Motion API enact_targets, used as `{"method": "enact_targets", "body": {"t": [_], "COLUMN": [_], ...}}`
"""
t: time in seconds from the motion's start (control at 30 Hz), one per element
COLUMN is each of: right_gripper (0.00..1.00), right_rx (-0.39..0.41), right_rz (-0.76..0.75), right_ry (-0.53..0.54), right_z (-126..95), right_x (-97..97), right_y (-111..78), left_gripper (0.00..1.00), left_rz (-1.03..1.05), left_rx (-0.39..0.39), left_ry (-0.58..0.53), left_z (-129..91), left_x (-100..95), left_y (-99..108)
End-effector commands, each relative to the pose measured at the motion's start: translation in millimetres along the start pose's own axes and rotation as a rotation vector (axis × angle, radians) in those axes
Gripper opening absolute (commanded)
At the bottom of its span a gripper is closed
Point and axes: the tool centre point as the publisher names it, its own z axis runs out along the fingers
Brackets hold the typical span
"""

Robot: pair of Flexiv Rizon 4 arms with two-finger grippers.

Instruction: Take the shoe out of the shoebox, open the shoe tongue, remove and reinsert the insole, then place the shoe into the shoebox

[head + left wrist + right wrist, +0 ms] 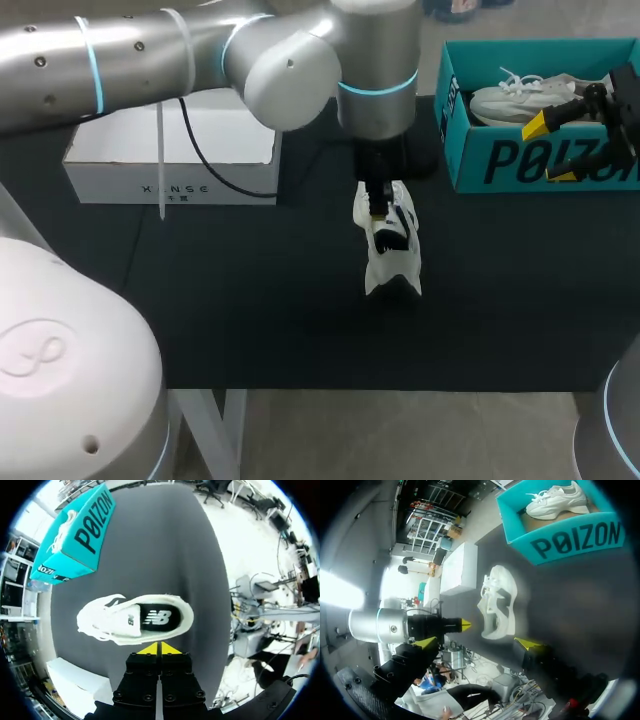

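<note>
White shoe (120, 622) | just ahead of left jaws, closed empty | right jaws wide

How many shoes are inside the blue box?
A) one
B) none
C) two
A: one white shoe lies in the teal shoebox, while the other shoe is out on the black table.

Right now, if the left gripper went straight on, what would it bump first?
Probably the white shoe just ahead: the left gripper points at its rim, though the gap is unclear.
</note>
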Motion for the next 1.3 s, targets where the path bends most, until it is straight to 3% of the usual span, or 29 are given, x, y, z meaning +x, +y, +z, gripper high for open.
{"method": "enact_targets", "body": {"t": [0.03,0.1,0.17,0.23,0.33,0.5,0.83,1.3], "right_gripper": [1.0,1.0,1.0,1.0,1.0,1.0,1.0,1.0], "right_rx": [0.0,0.0,0.0,0.0,0.0,0.0,0.0,0.0], "right_rz": [0.001,0.001,0.001,0.001,0.001,0.001,0.001,0.001], "right_ry": [-0.002,-0.002,-0.002,-0.002,-0.002,-0.002,-0.002,-0.002], "right_z": [0.1,0.1,0.1,0.1,0.1,0.1,0.1,0.1], "right_x": [-0.1,-0.1,-0.1,-0.1,-0.1,-0.1,-0.1,-0.1], "right_y": [-0.1,-0.1,-0.1,-0.1,-0.1,-0.1,-0.1,-0.1], "left_gripper": [0.08,0.38,0.49,0.91,0.89,0.88,0.94,0.86], "left_rz": [-0.043,-0.038,-0.019,0.018,0.068,0.09,0.21,0.163], "left_rx": [-0.029,-0.03,0.005,0.052,0.099,0.097,0.067,0.055], "left_ry": [0.035,0.019,0.01,-0.006,0.022,0.049,0.004,0.054], "left_z": [11.4,11.8,8.9,6.5,6.8,12.7,45.5,91.5], "left_x": [4.9,14.4,22.6,30.2,35.1,37.4,46.1,39.5], "left_y": [-1.9,-4.0,-5.5,-7.5,-10.0,-12.6,-27.1,-29.4]}}
